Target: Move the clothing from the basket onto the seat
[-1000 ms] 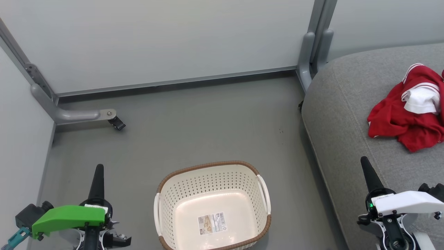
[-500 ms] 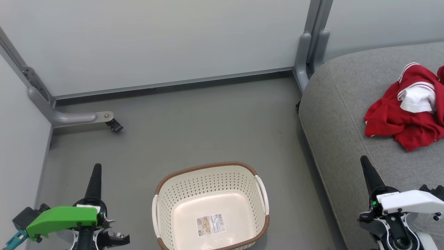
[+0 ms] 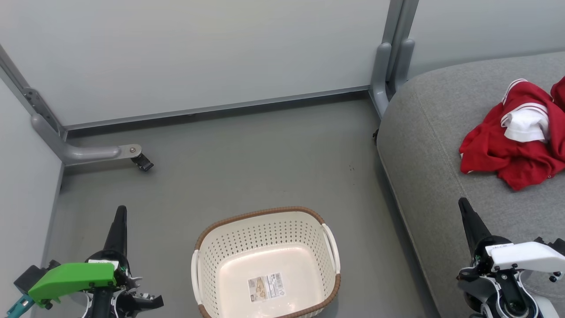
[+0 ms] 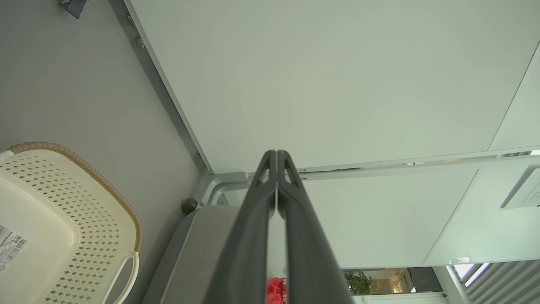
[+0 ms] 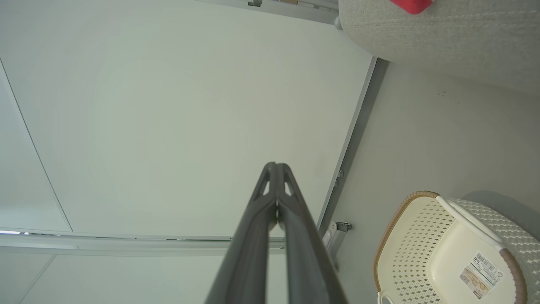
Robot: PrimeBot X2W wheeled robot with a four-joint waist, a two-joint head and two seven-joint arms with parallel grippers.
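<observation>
Everything sits slightly further left than a second ago because the head camera has turned; only the grippers themselves have moved slightly. Grey seat fills 3 o'clock. Cream basket stands on the floor at 6 o'clock, holding just a label sticker. Red clothing lies heaped on the seat at 2 o'clock. Left jaws at 8 o'clock and right jaws at 4 o'clock are clenched and empty. Risk: the right arm, near the heap, could snag fabric and drag it off.

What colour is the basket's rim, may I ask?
The basket rim is brown, clearest in the head view.
</observation>
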